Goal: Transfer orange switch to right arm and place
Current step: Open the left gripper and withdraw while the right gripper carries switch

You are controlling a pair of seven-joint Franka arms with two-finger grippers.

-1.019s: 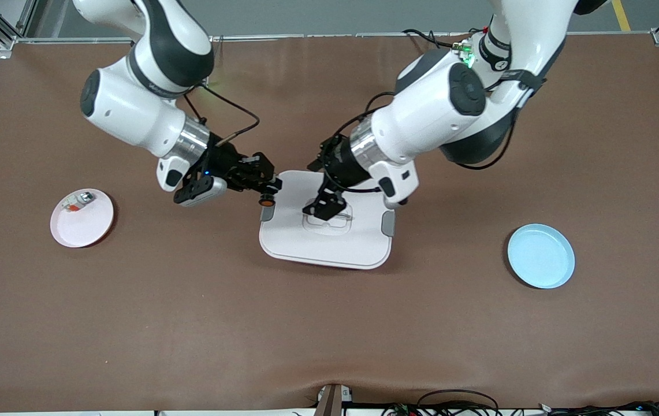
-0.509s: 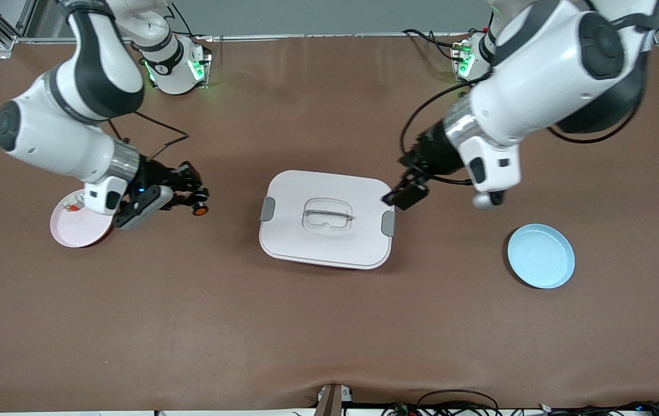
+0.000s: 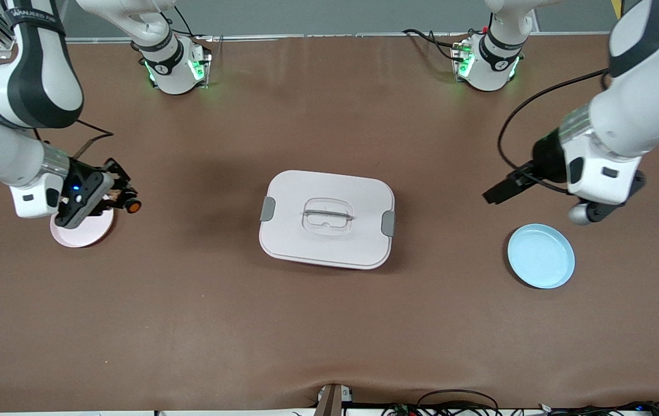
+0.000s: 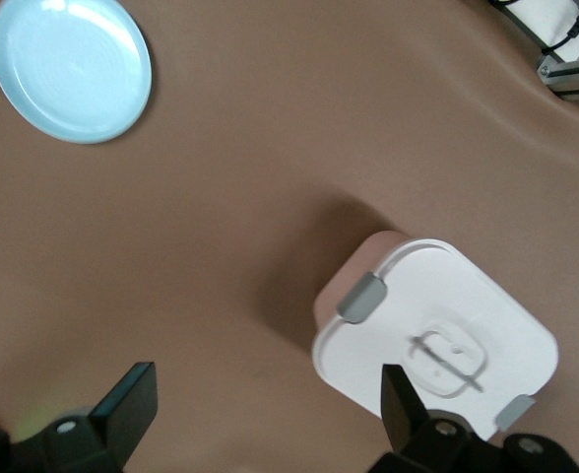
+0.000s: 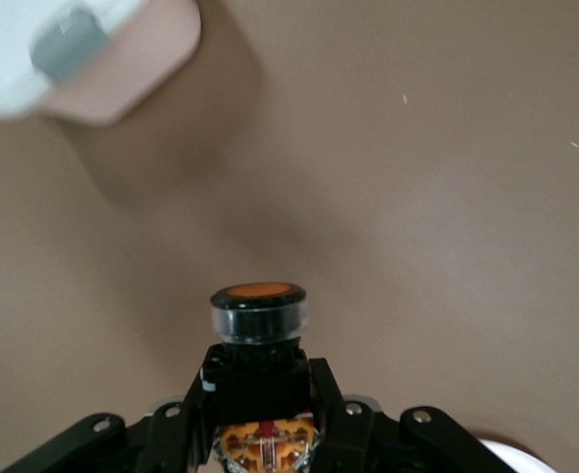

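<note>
Right pincer (image 3: 123, 199) clamps the orange switch (image 5: 260, 307) beside the pink plate (image 3: 84, 231); left pincer (image 4: 270, 419), empty, gapes wide.

1. The pink plate (image 3: 84, 234) is largely covered by the right gripper (image 3: 114, 193) in the front view, so whatever lies on it cannot be seen.
2. In the right wrist view the white lidded box (image 5: 68, 49) is blurred and cut off at the corner.
3. The orange switch (image 5: 260, 330) shows its black body between the fingers (image 5: 186, 424).
4. In the left wrist view the left gripper (image 4: 270, 414) is cut by the edge; only its finger ends show.
</note>
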